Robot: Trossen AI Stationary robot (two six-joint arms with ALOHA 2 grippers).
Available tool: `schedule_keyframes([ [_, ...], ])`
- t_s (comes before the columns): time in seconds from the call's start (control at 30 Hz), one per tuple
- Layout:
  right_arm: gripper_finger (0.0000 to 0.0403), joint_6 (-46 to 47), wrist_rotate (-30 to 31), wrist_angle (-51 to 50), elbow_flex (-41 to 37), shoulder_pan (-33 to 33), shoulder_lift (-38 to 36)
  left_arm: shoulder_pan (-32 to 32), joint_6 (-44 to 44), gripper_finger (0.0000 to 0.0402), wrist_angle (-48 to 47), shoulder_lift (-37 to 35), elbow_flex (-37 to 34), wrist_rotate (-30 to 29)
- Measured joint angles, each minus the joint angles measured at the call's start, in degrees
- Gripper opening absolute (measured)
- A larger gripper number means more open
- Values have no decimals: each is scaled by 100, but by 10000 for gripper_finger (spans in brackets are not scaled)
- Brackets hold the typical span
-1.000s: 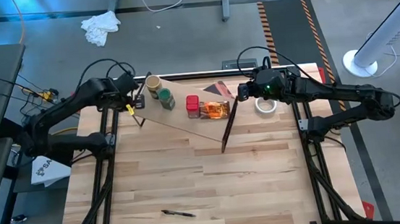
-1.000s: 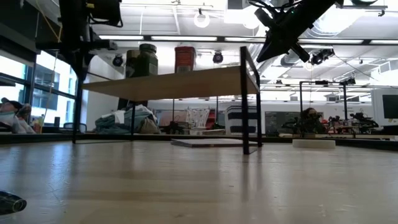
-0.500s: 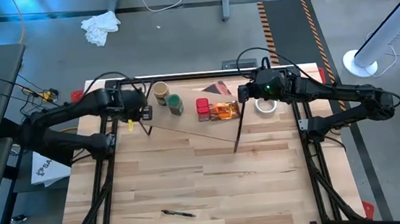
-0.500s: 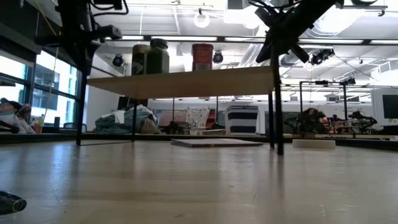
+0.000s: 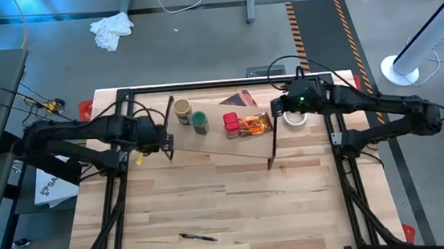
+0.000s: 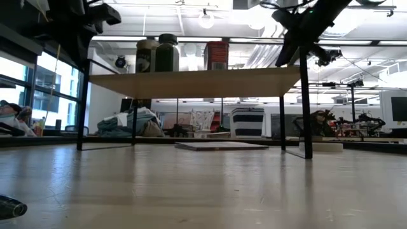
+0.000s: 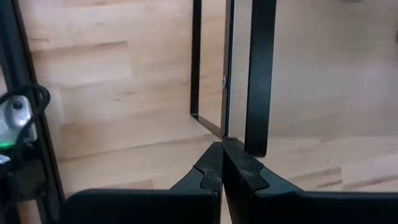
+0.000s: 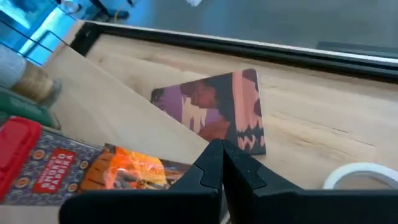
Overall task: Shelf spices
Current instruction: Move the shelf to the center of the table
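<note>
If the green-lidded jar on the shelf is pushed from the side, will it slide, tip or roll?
The green-lidded jar stands upright and looks taller than wide in the low view, so a push near its lid would probably tip it. Being round, it could then roll along the shelf, whose board shows no raised edge.

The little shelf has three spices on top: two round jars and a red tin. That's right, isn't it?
Not quite. The shelf carries four spices, not three. The high view shows the tan-topped jar, the green-lidded jar, the red tin and, right beside the tin, a flat orange packet. The low view hides the packet, so it is easy to miss.
</note>
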Motion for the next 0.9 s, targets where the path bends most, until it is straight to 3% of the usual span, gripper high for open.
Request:
schedule_keyframes([
  [0.3,0,858,-173,-1847,4,196,-602,-294,-315,0,9,0,0,-330],
  [0.7,0,1121,-260,-1922,3,338,-109,-278,2,0,-24,38,4,-1247],
  [0.9,0,971,-297,-1486,2,274,185,-278,124,0,-35,366,-25,-1146],
])
